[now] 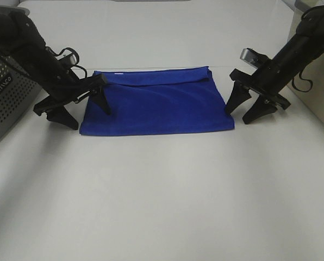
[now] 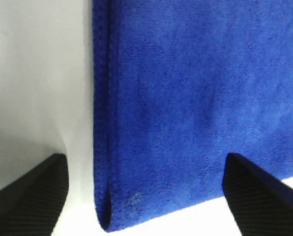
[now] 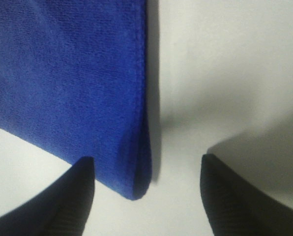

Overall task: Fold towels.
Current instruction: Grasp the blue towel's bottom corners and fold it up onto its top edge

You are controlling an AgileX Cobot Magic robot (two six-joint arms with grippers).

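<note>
Folded blue towel [image 1: 156, 103], flat on the white surface [image 1: 162, 196]. Wide bare room in front of the towel's near edge; grey perforated basket [image 1: 4, 103] well off its left end. From the high view alone: a loose upper layer along the towel's far edge. From the wrist views alone: doubled layers at each short edge, a near corner between parted fingers. Left tool [image 1: 89, 116] astride the left edge, spread wide, empty. Right tool [image 1: 239, 114] at the right edge, likewise spread, empty. Both arms angled steeply down towards the towel.
</note>
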